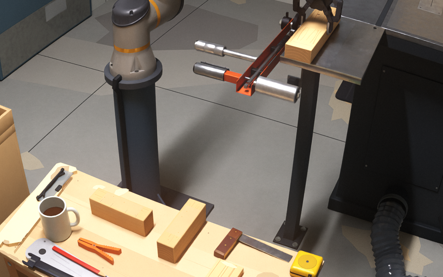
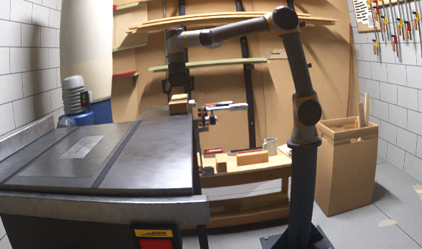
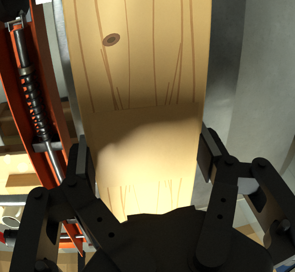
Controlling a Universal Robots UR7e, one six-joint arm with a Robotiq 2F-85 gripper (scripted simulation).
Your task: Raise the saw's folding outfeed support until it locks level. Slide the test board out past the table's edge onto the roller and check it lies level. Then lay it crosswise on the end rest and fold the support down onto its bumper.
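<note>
My gripper (image 3: 143, 153) is closed across the width of the pale wooden test board (image 1: 311, 36), which I hold from above near one end. The board (image 2: 178, 103) lies flat on the far corner of the saw's steel table (image 2: 147, 150), its other end reaching the table's edge. Beside it the orange folding outfeed support (image 1: 262, 67) stretches out from the table edge, carrying a steel roller (image 1: 276, 89) and further steel rests (image 1: 211, 48) at its end. The support's spring and rod (image 3: 31, 93) run along the board's left side in the wrist camera.
Behind the saw stand plywood shelves and a blue dust collector (image 2: 75, 103). A workbench (image 1: 113, 227) below the support carries two wood blocks, a mug (image 1: 56, 218), a square and a tape measure. My arm's pedestal (image 1: 135, 137) and the table's post (image 1: 300, 155) stand between them.
</note>
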